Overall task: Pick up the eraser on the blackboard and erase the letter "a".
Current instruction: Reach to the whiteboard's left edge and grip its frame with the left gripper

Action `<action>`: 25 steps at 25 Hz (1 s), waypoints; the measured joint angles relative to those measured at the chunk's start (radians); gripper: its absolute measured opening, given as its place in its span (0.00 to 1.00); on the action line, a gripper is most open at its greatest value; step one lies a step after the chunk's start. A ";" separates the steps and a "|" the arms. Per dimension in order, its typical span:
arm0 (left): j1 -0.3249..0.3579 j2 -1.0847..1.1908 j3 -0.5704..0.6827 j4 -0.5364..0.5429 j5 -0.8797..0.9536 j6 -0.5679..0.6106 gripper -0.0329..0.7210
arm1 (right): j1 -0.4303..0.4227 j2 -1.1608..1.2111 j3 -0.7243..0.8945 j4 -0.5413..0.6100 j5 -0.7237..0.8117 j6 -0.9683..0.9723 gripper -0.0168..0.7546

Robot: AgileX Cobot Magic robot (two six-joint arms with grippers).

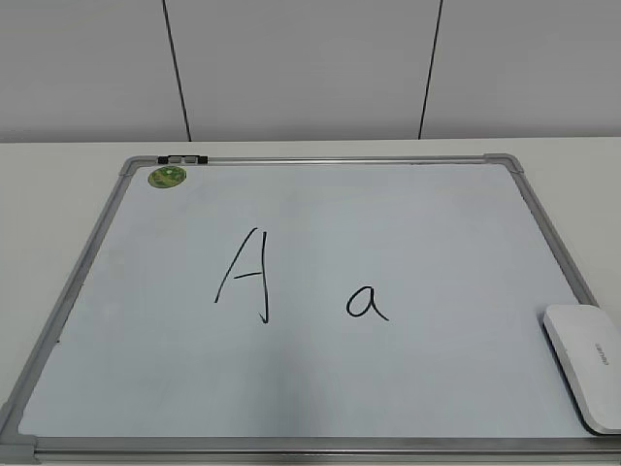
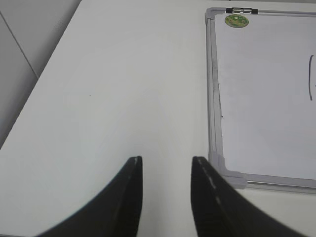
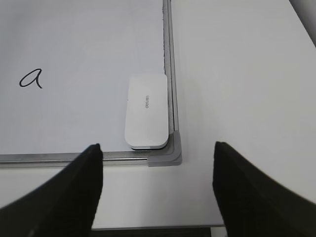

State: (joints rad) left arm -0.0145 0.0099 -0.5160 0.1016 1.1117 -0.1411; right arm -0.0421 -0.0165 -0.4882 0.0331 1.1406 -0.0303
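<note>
The blackboard [image 1: 320, 388] is a white board in a grey frame, lying flat on the table. The small black letter "a" [image 1: 367, 302] is right of a tall capital "A" [image 1: 246, 277]; it also shows in the right wrist view [image 3: 31, 78]. The white eraser [image 1: 586, 360] lies on the board's near right corner, seen in the right wrist view [image 3: 146, 110] against the frame. My right gripper [image 3: 157, 163] is open and empty, hanging over the table just short of that corner. My left gripper [image 2: 165, 165] is open and empty, over the table left of the board [image 2: 266, 148].
A round green sticker [image 1: 167, 177] and a black clip [image 1: 182, 158] mark the board's far left corner. White table [image 2: 108, 89] lies left of the board and right of it [image 3: 237, 74]. The table's front edge [image 3: 158, 228] is right under my right gripper.
</note>
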 joint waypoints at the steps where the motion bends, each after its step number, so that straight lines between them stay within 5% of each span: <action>1: 0.000 0.000 0.000 0.000 0.000 0.000 0.36 | 0.000 0.000 0.000 0.000 0.000 0.000 0.69; 25: -0.020 0.075 -0.010 0.004 -0.024 0.000 0.36 | 0.000 0.000 0.000 0.000 0.000 0.000 0.69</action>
State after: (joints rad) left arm -0.0347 0.0847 -0.5257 0.1052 1.0882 -0.1411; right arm -0.0421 -0.0165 -0.4882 0.0331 1.1406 -0.0303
